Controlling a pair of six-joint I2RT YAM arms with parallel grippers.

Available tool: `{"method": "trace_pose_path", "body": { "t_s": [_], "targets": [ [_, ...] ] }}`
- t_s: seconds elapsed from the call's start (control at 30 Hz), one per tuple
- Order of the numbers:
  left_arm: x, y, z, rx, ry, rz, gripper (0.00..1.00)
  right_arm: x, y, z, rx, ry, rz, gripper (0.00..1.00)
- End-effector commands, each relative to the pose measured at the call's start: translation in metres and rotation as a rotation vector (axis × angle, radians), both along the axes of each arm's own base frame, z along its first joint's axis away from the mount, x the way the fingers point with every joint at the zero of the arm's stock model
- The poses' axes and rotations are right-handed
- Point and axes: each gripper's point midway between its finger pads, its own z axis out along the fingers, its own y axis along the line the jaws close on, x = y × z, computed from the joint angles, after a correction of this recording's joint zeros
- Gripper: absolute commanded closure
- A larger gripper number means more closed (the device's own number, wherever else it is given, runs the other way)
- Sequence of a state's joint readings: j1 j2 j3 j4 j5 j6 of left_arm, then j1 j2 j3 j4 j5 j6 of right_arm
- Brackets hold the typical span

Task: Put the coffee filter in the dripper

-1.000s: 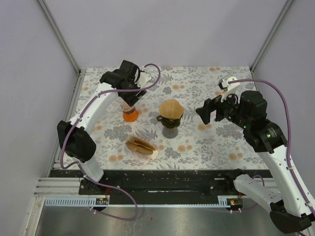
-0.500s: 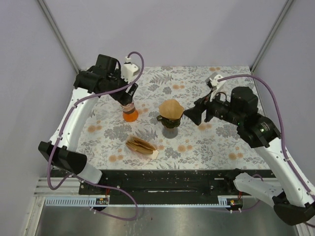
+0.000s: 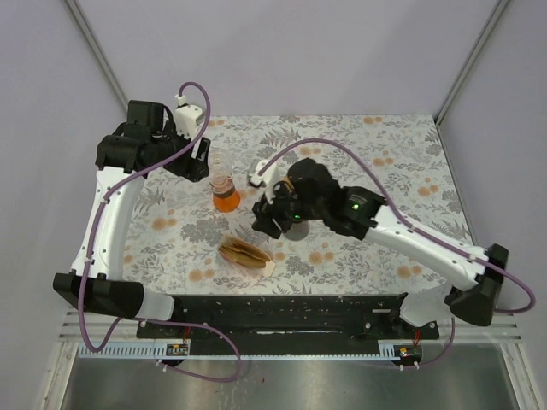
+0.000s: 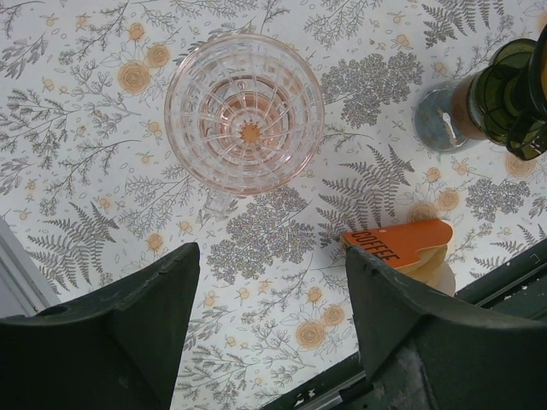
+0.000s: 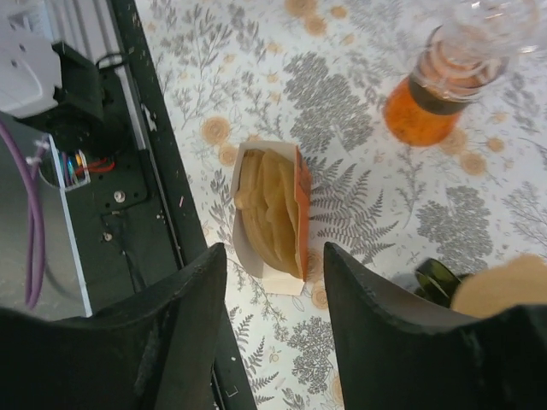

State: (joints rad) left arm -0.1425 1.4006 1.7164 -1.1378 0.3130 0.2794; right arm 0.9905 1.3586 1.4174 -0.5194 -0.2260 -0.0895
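In the right wrist view a sliver of the olive-green dripper (image 5: 434,278) shows at the lower right, with a brown coffee filter (image 5: 504,286) resting in its top. In the left wrist view the dripper (image 4: 504,81) stands on its grey base at the right edge. From above, my right arm hides it. My right gripper (image 5: 273,256) hovers open and empty over the orange box of brown filters (image 5: 269,213); from above, the right gripper (image 3: 265,218) is just above the box (image 3: 245,252). My left gripper (image 4: 273,256) is open and empty, raised at the back left (image 3: 197,161).
A clear ribbed dripper on an orange-bottomed server stands left of the green dripper, seen from above in the left wrist view (image 4: 244,111). The black front rail (image 5: 145,196) runs along the floral table's (image 3: 385,162) near edge. Grey walls enclose the back and sides.
My right arm has swung left across the table, over the dripper to above the filter box, and its jaws have narrowed. My left arm has pulled back and left, away from the clear dripper.
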Motion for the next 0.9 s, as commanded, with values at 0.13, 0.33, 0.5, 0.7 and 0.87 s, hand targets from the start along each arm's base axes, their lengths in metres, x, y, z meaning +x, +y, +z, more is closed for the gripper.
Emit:
{"method": "trace_pose_path", "body": {
  "t_s": [0.13, 0.33, 0.5, 0.7, 0.87],
  "targets": [
    [0.003, 0.000, 0.012, -0.043, -0.059, 0.014, 0.27, 0.003, 0.038, -0.064, -0.196, -0.046, 0.088, 0.52],
    [0.005, -0.002, 0.006, -0.047, -0.038, 0.010, 0.27, 0.011, 0.043, -0.107, -0.325, -0.045, 0.033, 0.59],
    [0.007, -0.003, 0.002, -0.052, -0.025, 0.010, 0.27, 0.011, 0.051, -0.130, -0.358, -0.011, 0.030, 0.60],
    [0.007, -0.002, 0.000, -0.050, -0.018, 0.009, 0.27, 0.013, 0.058, -0.152, -0.400, 0.000, 0.027, 0.62],
    [0.008, -0.003, 0.000, -0.052, -0.019, 0.006, 0.27, 0.018, 0.058, -0.163, -0.425, -0.003, 0.008, 0.62]
  ]
}}
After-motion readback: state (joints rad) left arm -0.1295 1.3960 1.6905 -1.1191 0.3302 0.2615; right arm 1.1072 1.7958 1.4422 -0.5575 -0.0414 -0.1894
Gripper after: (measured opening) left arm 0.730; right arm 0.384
